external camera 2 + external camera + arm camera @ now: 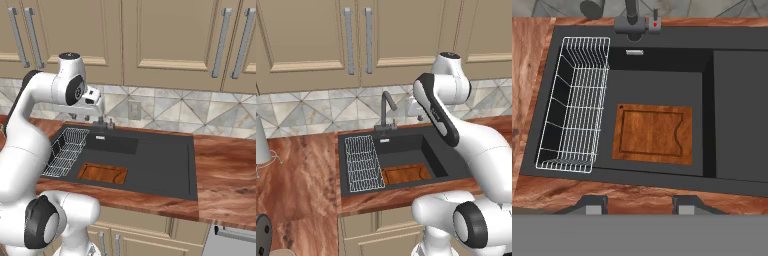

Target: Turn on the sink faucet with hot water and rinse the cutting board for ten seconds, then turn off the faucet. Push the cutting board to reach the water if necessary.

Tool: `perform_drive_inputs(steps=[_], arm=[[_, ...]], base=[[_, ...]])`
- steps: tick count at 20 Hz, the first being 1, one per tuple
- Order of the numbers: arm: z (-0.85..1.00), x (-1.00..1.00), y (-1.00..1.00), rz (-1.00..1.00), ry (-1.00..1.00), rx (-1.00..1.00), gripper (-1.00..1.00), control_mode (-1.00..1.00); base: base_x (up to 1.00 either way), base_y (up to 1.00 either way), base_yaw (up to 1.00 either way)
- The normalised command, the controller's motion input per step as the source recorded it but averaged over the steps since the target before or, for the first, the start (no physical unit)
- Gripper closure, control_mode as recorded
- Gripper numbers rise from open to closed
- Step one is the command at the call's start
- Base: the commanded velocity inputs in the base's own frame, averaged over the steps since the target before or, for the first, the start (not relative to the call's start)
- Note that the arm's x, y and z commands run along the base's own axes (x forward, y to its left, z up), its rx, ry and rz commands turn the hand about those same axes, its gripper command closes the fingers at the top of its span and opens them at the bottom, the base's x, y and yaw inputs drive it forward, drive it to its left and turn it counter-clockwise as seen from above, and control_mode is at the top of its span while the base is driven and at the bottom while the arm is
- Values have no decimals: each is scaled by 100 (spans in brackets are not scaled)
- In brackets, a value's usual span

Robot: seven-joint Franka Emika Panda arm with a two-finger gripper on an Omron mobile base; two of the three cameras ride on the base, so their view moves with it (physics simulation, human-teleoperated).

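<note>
Gripper (640, 204) released, its 2 tips apart, poised high above the sink's (737, 107) near rim. Cutting board (653, 134) lies flat in the basin. Aim for the sink faucet (632, 20) lever (red-marked, beside the base); no water runs yet.

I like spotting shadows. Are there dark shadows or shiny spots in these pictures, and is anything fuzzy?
Left base view: soft even light, no shine on the sink. Right base view: the cutting board looks a little soft, with no clear shadow. Hand view: the cutting board's grain is sharpest here, with no glare on the white wire rack.
</note>
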Motion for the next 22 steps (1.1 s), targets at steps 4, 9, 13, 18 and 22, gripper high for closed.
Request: perform_drive_inputs(steps=[4,9,13,18,22], arm=[[-5,0,-1,1,0,0,-100,-100],[-8,0,-23,10,-16,0,-100,-100],[-6,0,-31,16,-22,1,-100,-100],[-5,0,-26,16,-25,2,-100,-100],[-2,0,-19,17,-23,2,-100,-100]], base=[[0,0,0],[0,0,0],[0,0,0],[0,0,0],[0,0,0]])
